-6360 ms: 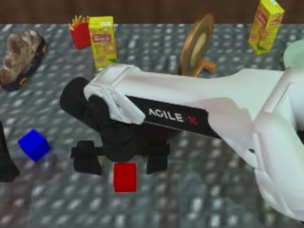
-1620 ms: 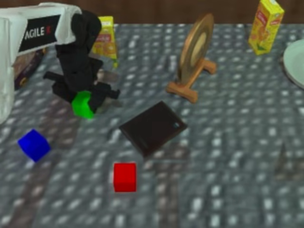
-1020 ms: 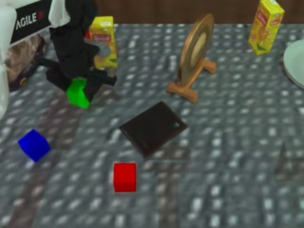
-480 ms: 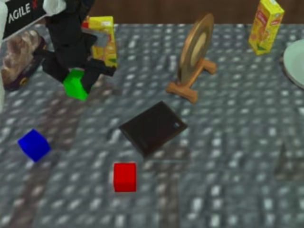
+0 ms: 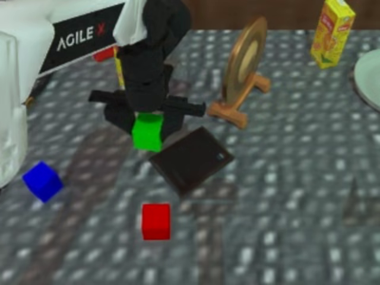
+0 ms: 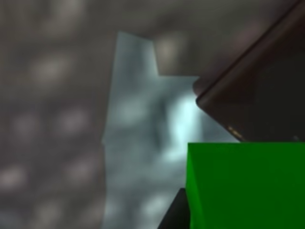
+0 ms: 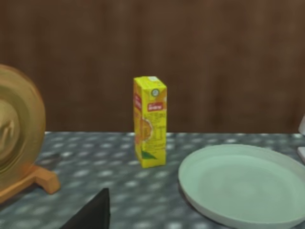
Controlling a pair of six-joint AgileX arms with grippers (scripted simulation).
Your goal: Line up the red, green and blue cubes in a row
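Left gripper (image 5: 147, 122) holds green cube (image 5: 147, 132) beside dark book (image 5: 191, 160)

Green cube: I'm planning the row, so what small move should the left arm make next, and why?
Probably carry the green cube on toward the front of the table and lower it just right of the red cube. The left gripper holds it near the dark book, while red and the blue cube already sit on the table, blue at the left.

The green cube (image 6: 245, 186) fills one corner beside a dark flat object (image 6: 264, 95).
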